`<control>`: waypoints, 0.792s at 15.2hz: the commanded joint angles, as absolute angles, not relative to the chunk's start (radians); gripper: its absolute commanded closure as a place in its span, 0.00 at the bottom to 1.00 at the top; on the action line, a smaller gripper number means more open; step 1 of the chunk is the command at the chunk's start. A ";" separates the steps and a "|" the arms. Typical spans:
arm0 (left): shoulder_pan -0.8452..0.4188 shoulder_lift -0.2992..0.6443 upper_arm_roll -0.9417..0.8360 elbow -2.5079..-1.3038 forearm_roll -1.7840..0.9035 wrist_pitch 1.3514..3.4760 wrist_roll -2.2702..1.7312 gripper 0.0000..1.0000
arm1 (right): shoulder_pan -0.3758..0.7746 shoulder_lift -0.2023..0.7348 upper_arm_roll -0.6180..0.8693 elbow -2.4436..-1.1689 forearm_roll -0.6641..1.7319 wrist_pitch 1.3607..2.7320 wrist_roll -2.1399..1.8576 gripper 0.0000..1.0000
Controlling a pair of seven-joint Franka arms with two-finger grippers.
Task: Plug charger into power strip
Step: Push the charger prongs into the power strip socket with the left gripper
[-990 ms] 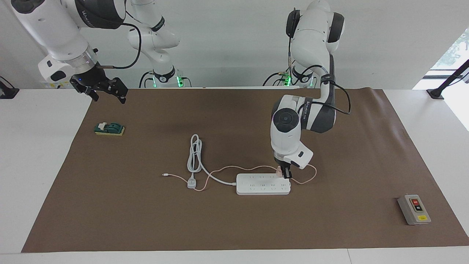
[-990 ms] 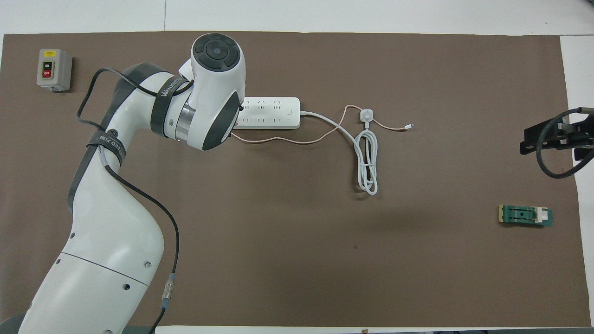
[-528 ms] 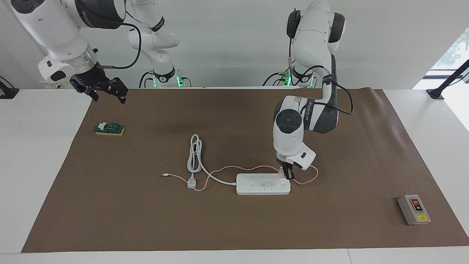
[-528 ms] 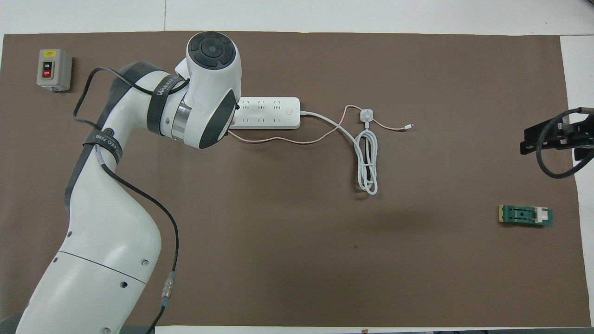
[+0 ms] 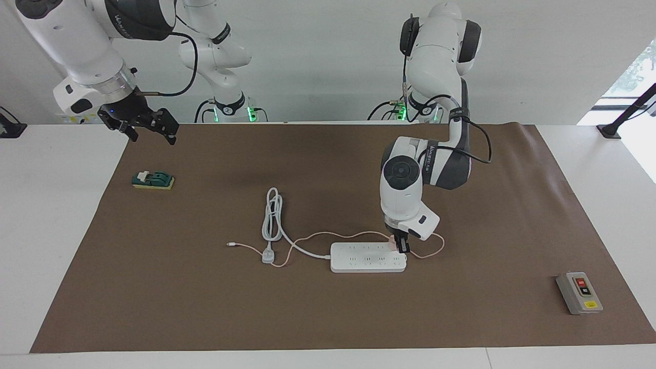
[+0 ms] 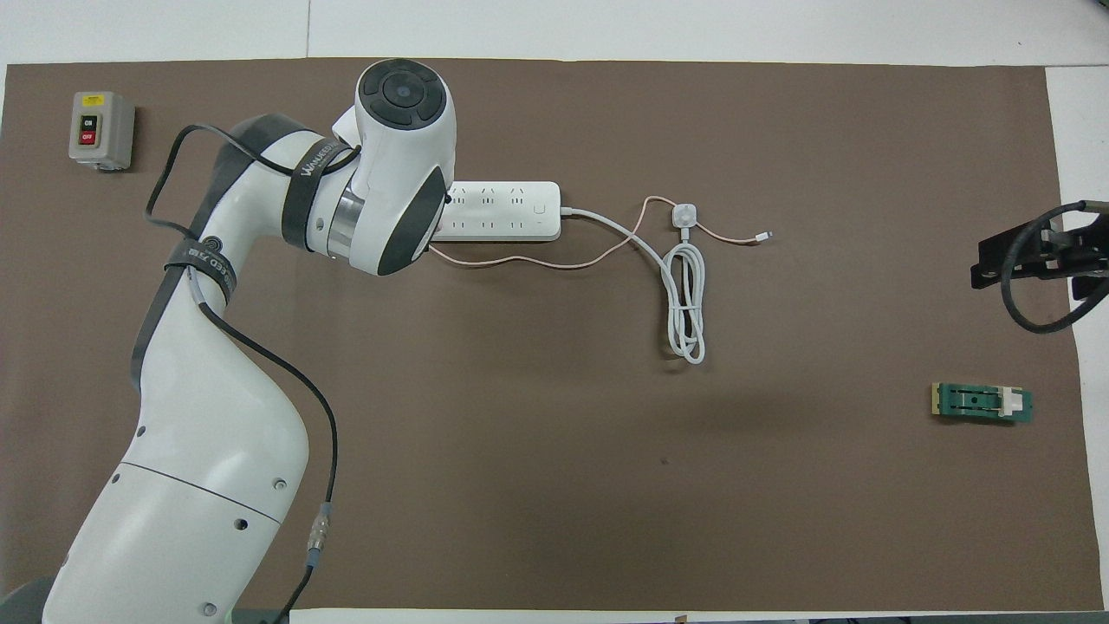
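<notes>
Waiting released above the desk's (image 5: 61,246) edge at the right arm's end, the right gripper (image 5: 148,128) hangs over no task thing, with a green switch (image 5: 152,180) lying on the mat (image 5: 328,318) near it. Toward the middle lies the strip (image 5: 368,258), its thick cord (image 5: 272,215) looped beside it. At the strip's end toward the left arm, the left gripper (image 5: 401,245) stands clenched on the charger (image 5: 392,243), which touches the strip's top while its pink cable (image 5: 328,234) trails along the mat; a grey box (image 5: 579,292) sits well apart.
</notes>
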State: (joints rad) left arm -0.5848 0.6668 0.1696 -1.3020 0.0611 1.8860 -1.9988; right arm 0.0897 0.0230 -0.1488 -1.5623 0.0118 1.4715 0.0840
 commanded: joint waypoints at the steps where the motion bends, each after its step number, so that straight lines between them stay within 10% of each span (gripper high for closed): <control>1: -0.592 0.716 0.170 -1.255 0.051 1.887 -1.987 1.00 | 0.084 0.009 -0.147 -1.575 0.011 1.463 0.060 0.00; 12: -0.592 0.742 0.170 -1.285 0.021 1.950 -1.887 1.00 | 0.084 0.009 -0.147 -1.575 0.011 1.463 0.060 0.00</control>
